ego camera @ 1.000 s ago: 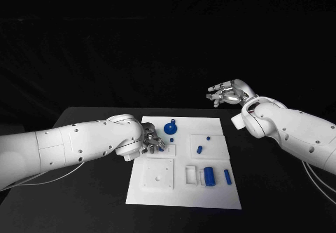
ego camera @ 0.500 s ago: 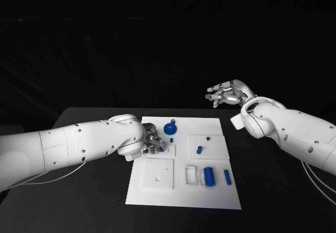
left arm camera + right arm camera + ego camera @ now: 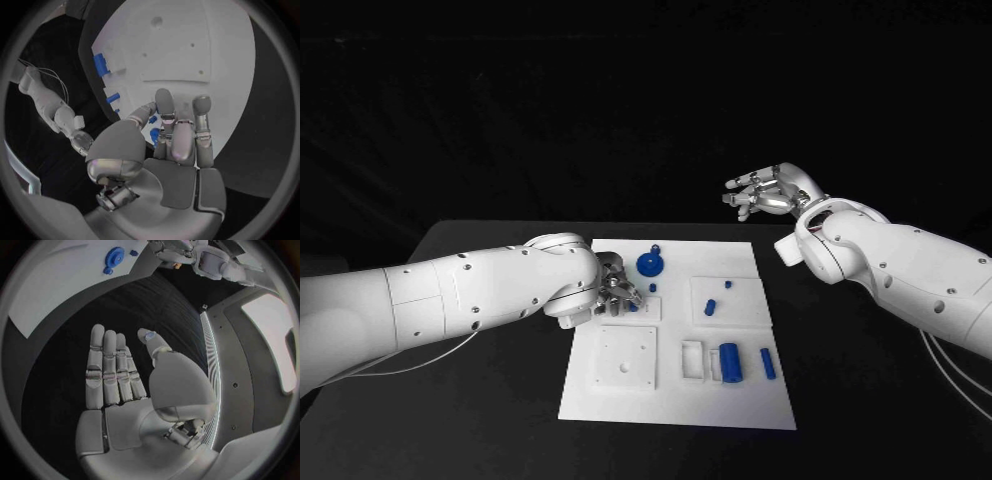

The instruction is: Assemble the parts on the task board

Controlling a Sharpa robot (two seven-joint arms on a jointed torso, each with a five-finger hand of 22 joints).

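Observation:
The white task board lies in the middle of the table. My left hand is low over the board's left part, its fingertips down by a small blue part. In the left wrist view the thumb and fingers close in around small blue parts; whether one is pinched is unclear. A blue round part with a tab lies just beyond the hand. My right hand hangs high past the board's far right corner, fingers half curled and together, holding nothing.
A raised white block carries two small blue parts. Toward the front stand a white square block, a blue cylinder and a thin blue pin. Black table surrounds the board.
The left hand's fingers have shifted slightly at the small blue part. The right hand has stayed where it was.

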